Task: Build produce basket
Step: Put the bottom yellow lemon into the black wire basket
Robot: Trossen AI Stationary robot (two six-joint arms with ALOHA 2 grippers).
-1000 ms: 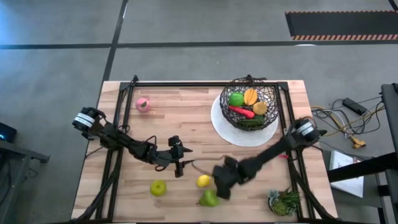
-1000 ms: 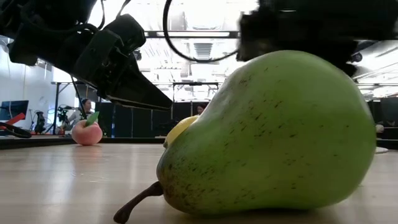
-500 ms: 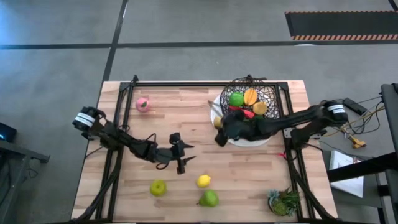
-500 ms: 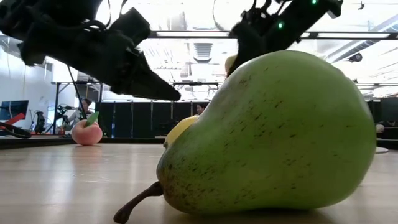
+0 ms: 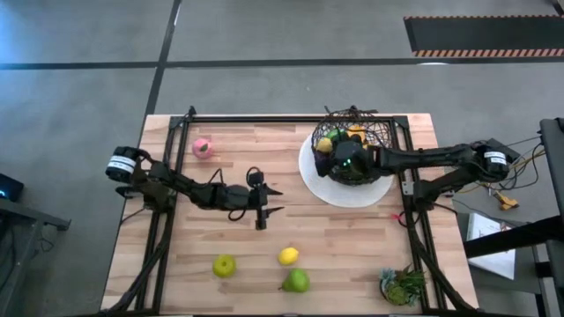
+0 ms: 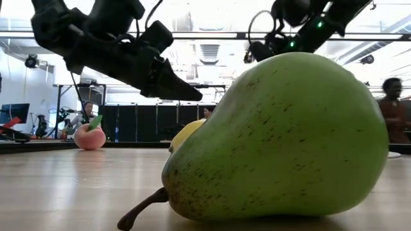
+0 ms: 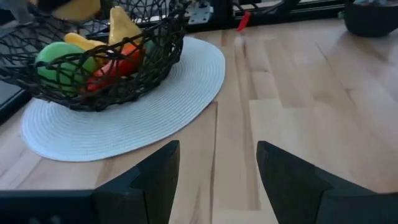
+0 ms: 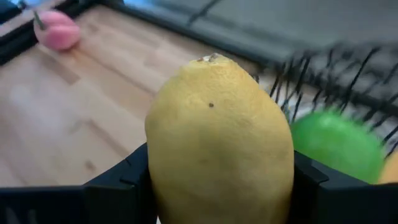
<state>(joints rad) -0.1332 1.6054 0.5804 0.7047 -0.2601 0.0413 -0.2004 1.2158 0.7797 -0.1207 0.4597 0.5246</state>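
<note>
Dull-yellow item clamped in my right gripper [image 5: 328, 150] over the half-filled basket [image 5: 374, 135]; my left gripper [image 5: 270, 200] gapes empty. Peach [image 5: 202, 147], apple [image 5: 224, 264], lemon [image 5: 288, 256] and pear [image 5: 296, 281] remain on the table.

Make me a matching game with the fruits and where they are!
Things:
1. dull-yellow item
2. peach
3. pear
4. green apple

Places:
A. on the table's near edge, beside a lemon
B. alone near the far left corner
C. held in the right gripper over the basket
D. on the table, near side, left of that lemon

Pairs: 1-C, 2-B, 3-A, 4-D
</note>
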